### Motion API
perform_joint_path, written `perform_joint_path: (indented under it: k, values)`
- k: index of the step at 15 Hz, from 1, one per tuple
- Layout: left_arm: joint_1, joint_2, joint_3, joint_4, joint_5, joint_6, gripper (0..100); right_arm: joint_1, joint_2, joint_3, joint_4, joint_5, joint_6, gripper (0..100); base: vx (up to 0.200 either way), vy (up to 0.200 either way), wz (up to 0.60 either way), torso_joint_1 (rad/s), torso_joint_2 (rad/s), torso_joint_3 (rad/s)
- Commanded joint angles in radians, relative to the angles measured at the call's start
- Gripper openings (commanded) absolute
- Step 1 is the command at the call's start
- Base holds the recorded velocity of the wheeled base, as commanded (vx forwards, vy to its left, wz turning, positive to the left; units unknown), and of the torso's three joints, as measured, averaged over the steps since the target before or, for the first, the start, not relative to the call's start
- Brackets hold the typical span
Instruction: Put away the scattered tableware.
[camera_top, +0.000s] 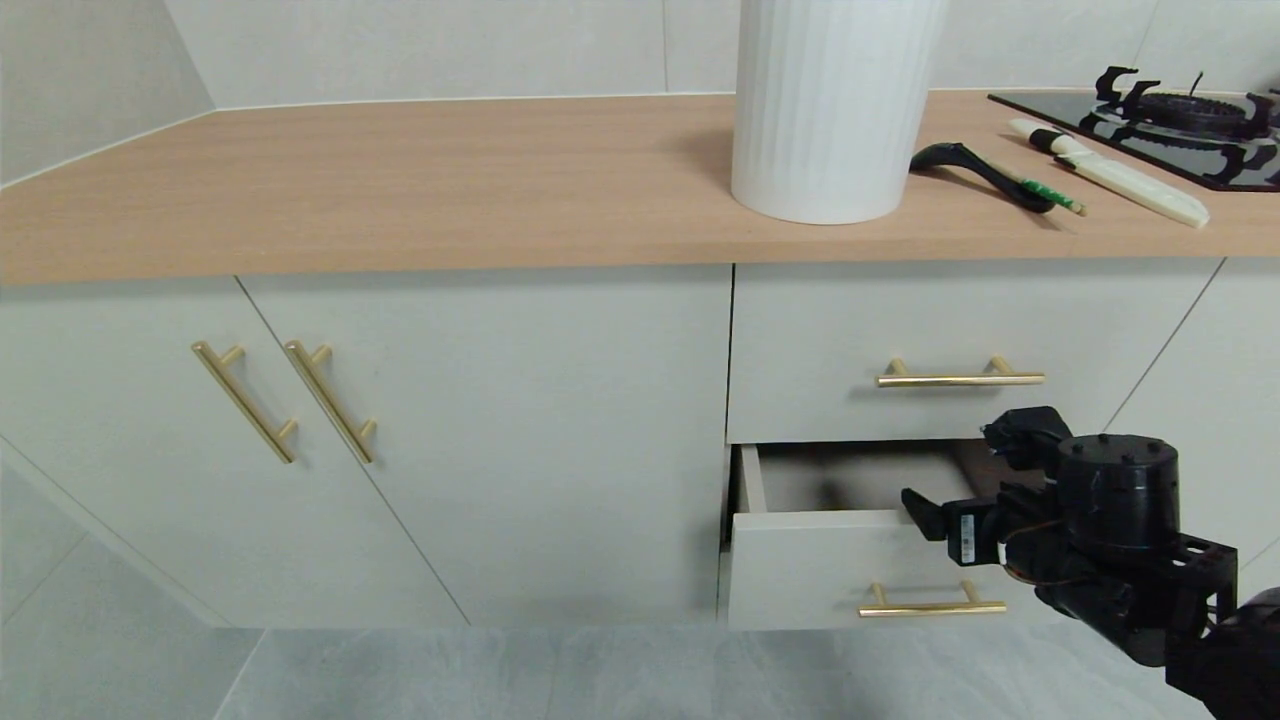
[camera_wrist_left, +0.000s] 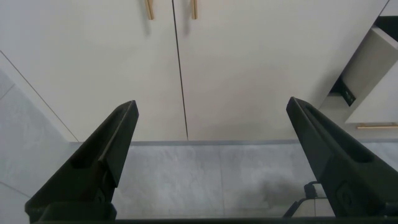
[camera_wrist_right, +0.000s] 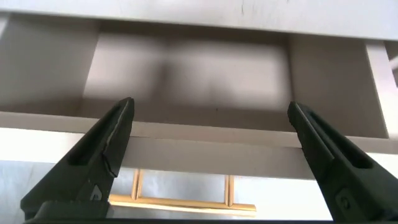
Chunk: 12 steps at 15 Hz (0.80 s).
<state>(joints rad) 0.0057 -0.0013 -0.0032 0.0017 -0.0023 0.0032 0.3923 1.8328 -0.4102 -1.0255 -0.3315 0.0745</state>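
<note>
The right claw (camera_top: 950, 465) hangs spread and empty at the open drawer (camera_top: 830, 560). Up on the countertop (camera_top: 450, 180), the black spoon (camera_top: 985, 172) and chopsticks (camera_top: 1045, 190) lie at its 12 o'clock, and the white utensil (camera_top: 1110, 185) at 1 o'clock. The left claw (camera_wrist_left: 211, 104) is likewise spread and empty.

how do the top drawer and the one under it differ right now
The top drawer is shut and flush; the lower drawer is pulled out, its inside showing. The open right claw sits at the lower drawer, not the top one. Both have pale fronts and gold bar handles.
</note>
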Motion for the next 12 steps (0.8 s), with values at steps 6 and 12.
perform_joint_path:
  k: [6,12]
  values:
    - [0.000,0.001,0.000,0.000,-0.001,0.000,100,0.000,-0.078,0.001,0.151,0.023,-0.021,100,0.000,0.000,0.00,0.000,0.00,0.000]
    - [0.000,0.001,0.000,0.000,-0.001,0.000,100,0.013,-0.237,-0.009,0.440,0.132,-0.076,100,0.000,0.000,0.00,0.000,0.00,0.000]
